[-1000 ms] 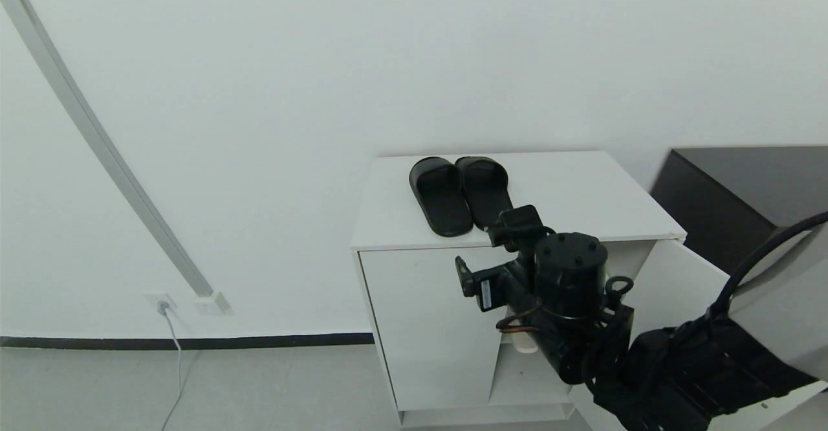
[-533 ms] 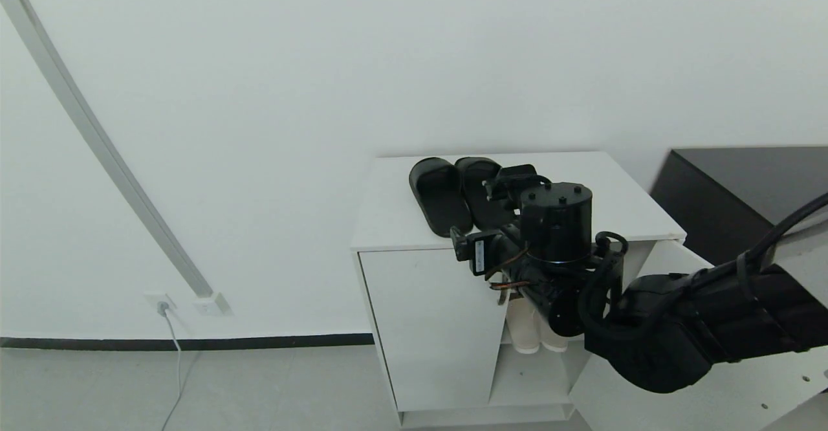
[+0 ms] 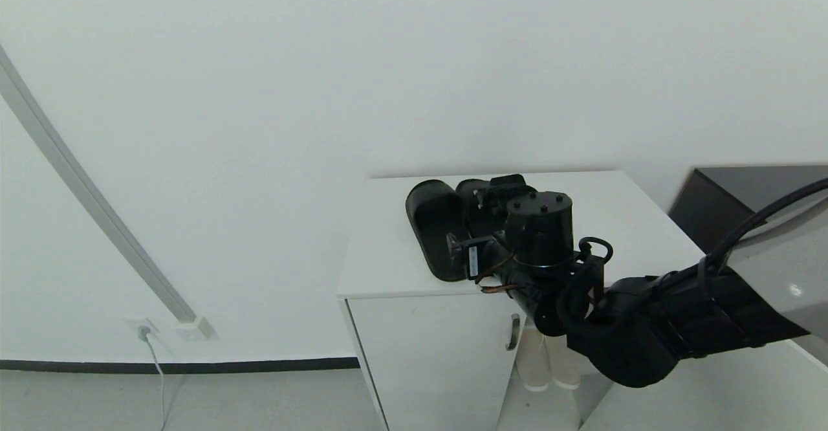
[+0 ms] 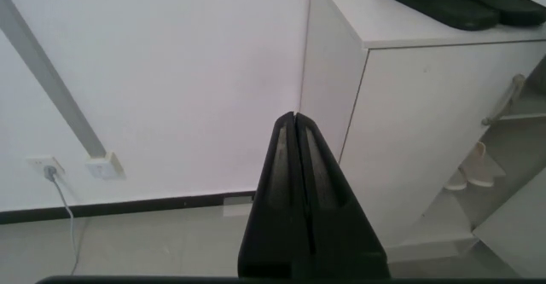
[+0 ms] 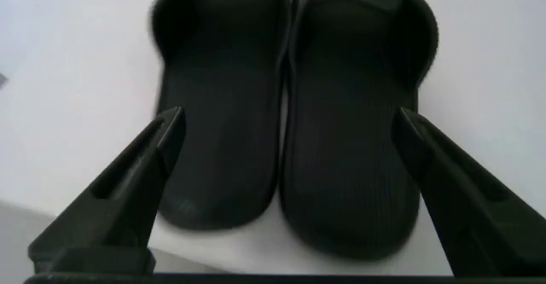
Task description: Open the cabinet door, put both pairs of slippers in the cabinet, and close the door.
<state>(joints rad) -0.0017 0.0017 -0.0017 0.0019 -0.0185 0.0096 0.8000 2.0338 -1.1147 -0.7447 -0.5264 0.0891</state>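
Cabinet (image 3: pixel 621 224): white, matte, flat-topped box with square edges. Its left door (image 3: pixel 427 353) is shut and carries a slim curved metal handle (image 3: pixel 513 332) at its inner edge. The compartment on the right is open, with its door leaf (image 4: pixel 520 228) swung out. Black slippers (image 3: pixel 435 230): one pair of slide type, rubbery and dull. The footbeds are finely ribbed and each has a broad closed strap across the toe. They lie side by side, touching along their inner edges, on the cabinet top near its left part, toes toward the wall. White slippers (image 4: pixel 478 166): a pair lying flat inside the open compartment, close together. Right gripper (image 5: pixel 288 118): black, with tapered wedge-shaped fingers (image 5: pixel 128 190). It hangs over the heel half of the black pair, jaws spread wide so one finger sits at each outer side and both slippers lie in the gap. It has hold of nothing, and I cannot tell whether it touches the rubber. Left gripper (image 4: pixel 295 118): flat black fingers pressed together with only a thin seam between them, nothing held. It sits low, off the cabinet's left side, facing the wall. Wall: plain white, with a grey conduit strip (image 3: pixel 97 204) running diagonally down to a socket (image 3: pixel 141 329) with a cable plugged in.
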